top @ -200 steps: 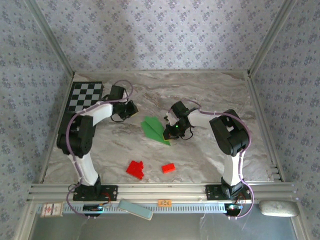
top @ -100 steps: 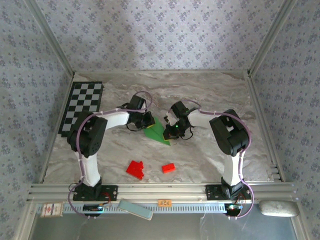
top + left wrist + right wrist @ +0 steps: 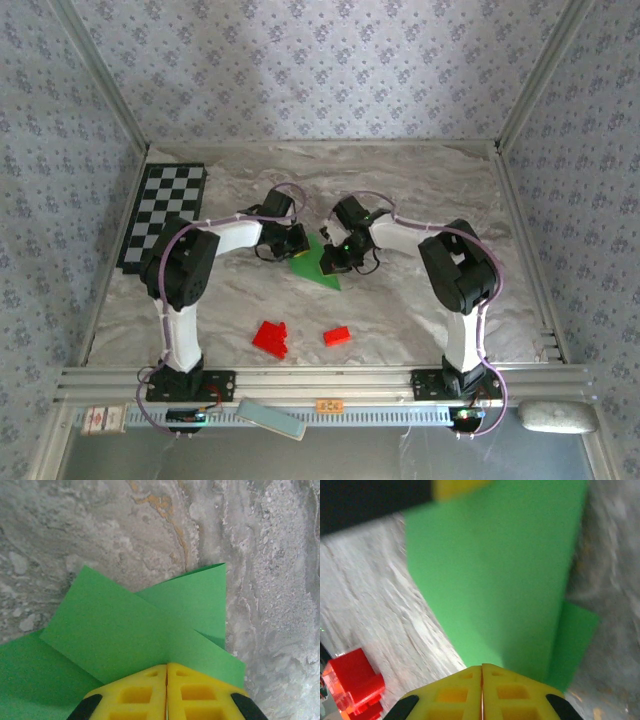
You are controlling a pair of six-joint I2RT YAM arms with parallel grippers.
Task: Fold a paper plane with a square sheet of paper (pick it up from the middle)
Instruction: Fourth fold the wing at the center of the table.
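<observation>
Left gripper (image 3: 167,666) has its yellow fingers pressed flat together, tips on the near edge of the thin bright green paper sheet (image 3: 313,264). I cannot tell whether a layer is nipped between them. The right gripper (image 3: 481,668) is closed just as tightly at the opposite edge, and the same doubt applies.

From overhead the sheet lies near the middle of the grey marbled tabletop (image 3: 420,300). The left gripper is at its 10 o'clock and the right gripper at its 3 o'clock. Two small red plastic blocks (image 3: 270,338) sit apart from it toward 6 o'clock.

I judge the job partly done. The sheet is no longer square: the left wrist view shows two flaps folded in and overlapping, and overhead it tapers to a point toward 5 o'clock. It is too broad for a dart, so I reckon the narrowing folds, centre crease and wings remain.
</observation>
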